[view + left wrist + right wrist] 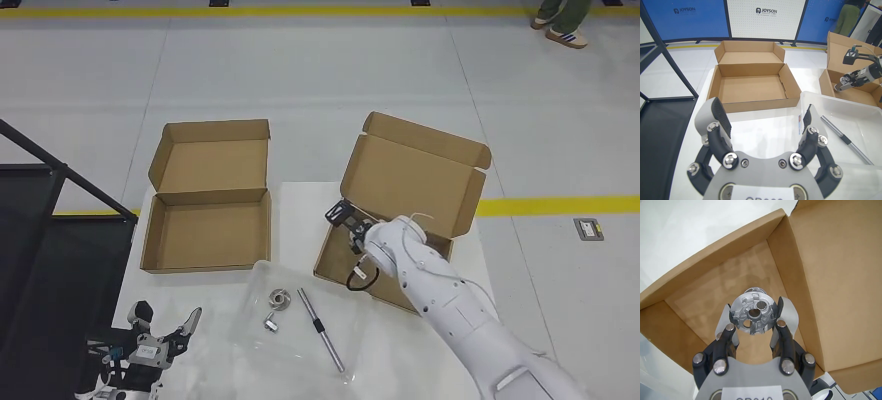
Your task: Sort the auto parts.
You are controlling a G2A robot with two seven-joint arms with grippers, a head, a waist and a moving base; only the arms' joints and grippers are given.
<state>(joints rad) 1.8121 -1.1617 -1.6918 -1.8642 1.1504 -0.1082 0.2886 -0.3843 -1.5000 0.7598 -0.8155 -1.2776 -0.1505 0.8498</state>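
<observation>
At the bench's (295,215) near left corner the left claw (762,107) is hanging wide open, holding nothing. Beyond it, the left box (205,235) is sitting open at the far left. The clear tray (829,98) at the near edge is carrying a rod (840,135), a small wheel (279,297) and a small fitting (271,322).

On the far right side, the right claw (754,306) is gripping a metal disc (753,315) by its rim, above the floor of the right box (806,285) near one inner corner. The step in hand is probably setting it down. The claw is best lowering until the disc is nearly touching the cardboard, staying off both walls, then opening fully and rising straight up, so the disc is not dropping, rolling or catching a finger.
</observation>
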